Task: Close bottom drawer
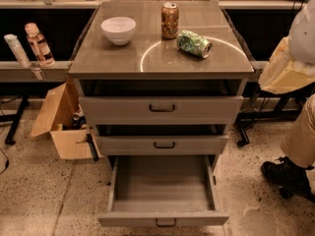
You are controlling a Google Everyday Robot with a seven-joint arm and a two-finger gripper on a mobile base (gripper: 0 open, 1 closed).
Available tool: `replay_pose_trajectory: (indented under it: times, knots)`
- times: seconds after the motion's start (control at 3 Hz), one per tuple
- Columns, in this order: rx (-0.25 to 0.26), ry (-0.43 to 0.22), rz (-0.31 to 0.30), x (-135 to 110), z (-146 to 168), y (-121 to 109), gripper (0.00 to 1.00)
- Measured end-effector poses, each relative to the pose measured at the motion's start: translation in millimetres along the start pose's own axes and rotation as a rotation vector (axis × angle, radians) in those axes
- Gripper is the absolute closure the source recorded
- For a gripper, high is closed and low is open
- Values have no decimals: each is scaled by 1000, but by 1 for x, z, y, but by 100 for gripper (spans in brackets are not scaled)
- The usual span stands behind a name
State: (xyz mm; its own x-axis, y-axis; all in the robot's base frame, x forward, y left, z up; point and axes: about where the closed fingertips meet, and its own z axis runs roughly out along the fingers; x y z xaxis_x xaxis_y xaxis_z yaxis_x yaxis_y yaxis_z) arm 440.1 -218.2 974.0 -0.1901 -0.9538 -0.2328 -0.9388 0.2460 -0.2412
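The flat-fronted grey bottom drawer (pixel 162 186) is pulled way out from the foot of the cabinet. Its plain grey tray is bare, and the small dark bar handle (pixel 166 223) sits right at the lower edge of the shot. Just above it is the narrow grey middle drawer (pixel 162 145), then the taller grey top drawer (pixel 161 109). Both of those look to sit a little forward of the frame, with dark gaps over them.

On the brown-grey cabinet top (pixel 113 60) there's a round white bowl (pixel 118 30) on the left. An upright copper-coloured drink can (pixel 170 20) stands near the middle. Just to its right, a crumpled green can (pixel 194 43) lies on its side.

Down on the speckled floor (pixel 39 195), an open cardboard box (pixel 61 127) sits left of the cabinet. A tan trouser leg (pixel 301 136) with a black shoe (pixel 286 177) is off to the right.

The right gripper is at the right edge of the shot, but I can't tell its state.
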Motion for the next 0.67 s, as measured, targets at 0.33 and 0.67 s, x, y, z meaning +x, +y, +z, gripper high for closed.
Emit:
replay_pose_trajectory:
  times: [0.33, 0.67]
  knots:
    - [-44, -84, -131, 0, -3, 6, 100]
    - [-74, -144, -265, -4, -3, 13, 100]
